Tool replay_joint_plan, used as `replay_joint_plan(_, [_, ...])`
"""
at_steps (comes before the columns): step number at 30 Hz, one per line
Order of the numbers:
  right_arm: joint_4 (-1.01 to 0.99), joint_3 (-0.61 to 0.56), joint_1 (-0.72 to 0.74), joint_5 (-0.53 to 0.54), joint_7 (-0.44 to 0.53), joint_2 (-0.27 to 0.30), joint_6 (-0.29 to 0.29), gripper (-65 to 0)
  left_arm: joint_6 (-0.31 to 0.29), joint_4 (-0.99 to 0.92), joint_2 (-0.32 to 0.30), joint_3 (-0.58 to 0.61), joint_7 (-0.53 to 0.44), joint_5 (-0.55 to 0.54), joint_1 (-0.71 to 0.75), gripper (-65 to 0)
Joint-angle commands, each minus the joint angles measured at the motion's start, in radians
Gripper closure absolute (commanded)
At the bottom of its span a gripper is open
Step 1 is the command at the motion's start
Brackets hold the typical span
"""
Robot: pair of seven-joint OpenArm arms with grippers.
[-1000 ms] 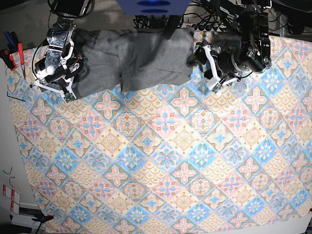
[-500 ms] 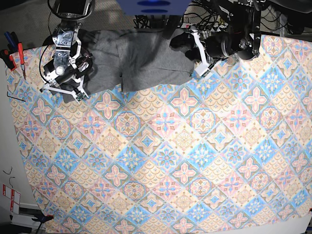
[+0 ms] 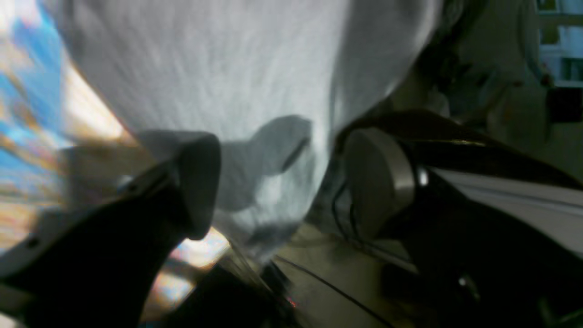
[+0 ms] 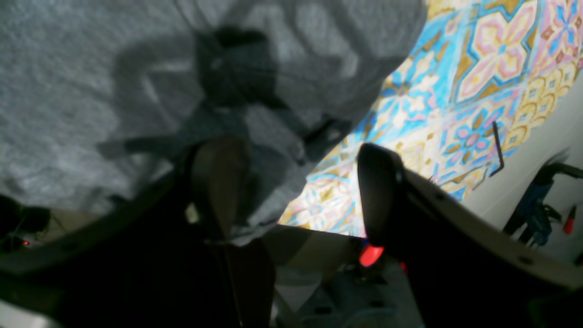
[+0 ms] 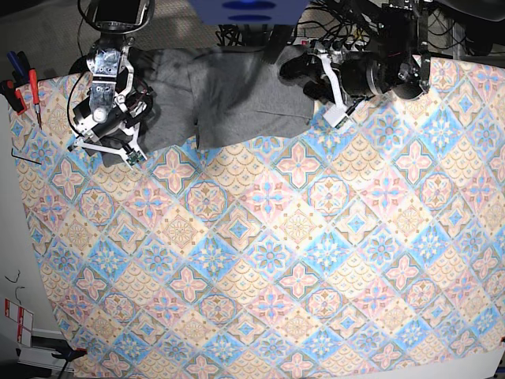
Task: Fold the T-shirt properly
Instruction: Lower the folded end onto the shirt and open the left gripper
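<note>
The grey T-shirt lies folded in a wide band along the far edge of the patterned tablecloth. My left gripper is open at the shirt's right edge. In the left wrist view the left gripper has its jaws wide apart with the shirt behind and between them. My right gripper is open at the shirt's lower left corner. In the right wrist view the right gripper has one finger over the shirt and the other over tablecloth.
Red and blue handled tools lie off the cloth's left edge, and a thin black hex key lies near them, also in the right wrist view. Cables and a blue mount sit behind the table's far edge.
My left gripper has swung in from the right onto the shirt's right edge. My right arm has shifted right and turned over the shirt's left end. The shirt lies as before.
</note>
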Motion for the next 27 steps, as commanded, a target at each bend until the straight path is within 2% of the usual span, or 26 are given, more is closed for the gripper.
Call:
replay_joint_plan(1, [0.016, 0.002, 0.009, -0.007, -0.001, 0.005, -0.001, -40.6, -0.002, 0.043, -0.007, -0.028, 0.002, -0.016, 0.0, -44.3])
replay_joint_plan(4, [0.016, 0.001, 0.009, -0.007, -0.001, 0.005, -0.001, -40.5, -0.002, 0.061, -0.007, -0.12, 0.048, -0.015, 0.003, -44.3])
replay_joint_plan(7, [0.016, 0.002, 0.006, -0.007, -0.001, 0.005, -0.001, -40.5, -0.002, 0.046, -0.007, -0.193, 0.051, 0.02, 0.005, -44.3])
replay_joint_plan(11, [0.016, 0.001, 0.006, -0.007, -0.003, 0.005, -0.001, -40.5, -0.002, -0.02, -0.004, -0.206, 0.051, 0.105, -0.001, -44.3])
replay_joint_plan(14, [0.016, 0.001, 0.009, -0.007, -0.005, 0.002, -0.001, -40.5, -0.002, -0.089, 0.002, -0.13, 0.036, 0.137, -0.021, -44.3])
replay_joint_plan(20, [0.016, 0.001, 0.004, -0.007, -0.005, 0.002, -0.001, -40.5, -0.002, -0.222, 0.001, 0.035, -0.082, 0.132, -0.032, -44.3])
replay_joint_plan(27, [0.016, 0.001, 0.001, -0.007, -0.005, 0.004, -0.001, -40.5, -0.002, -0.238, 0.018, 0.064, -0.12, 0.142, -0.032, -44.3])
